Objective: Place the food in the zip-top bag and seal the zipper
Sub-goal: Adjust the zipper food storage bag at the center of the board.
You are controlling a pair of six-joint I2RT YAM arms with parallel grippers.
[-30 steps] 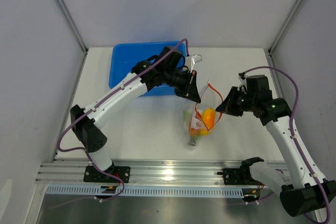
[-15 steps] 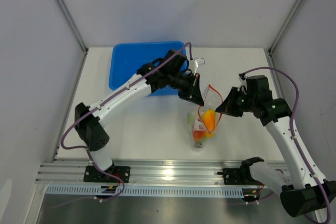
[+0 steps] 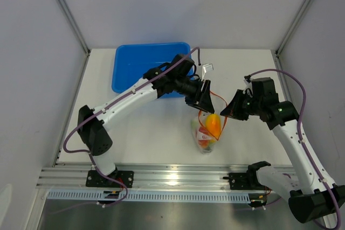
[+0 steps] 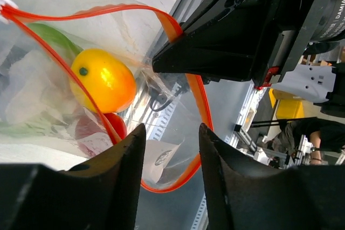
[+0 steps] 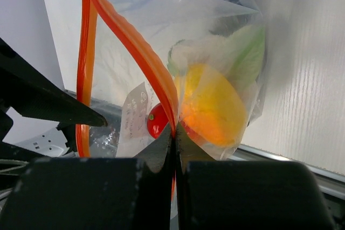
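Observation:
The clear zip-top bag hangs between my two grippers with its mouth open. Its red-orange zipper forms a loop. Inside lie an orange-yellow piece, a red piece and the white cauliflower with green leaves. My right gripper is shut on the zipper strip at the bag's right side. My left gripper is open at the mouth's left side. The near part of the zipper loop shows in the gap between its fingers. I cannot tell whether it touches them.
The blue tub stands at the back left, behind my left arm. The white table ends at a metal rail in front. Grey walls close in on both sides.
My left gripper has moved right and a little nearer, up to the bag's mouth. The bag has shifted slightly right and hangs lower. My right gripper has kept its hold.

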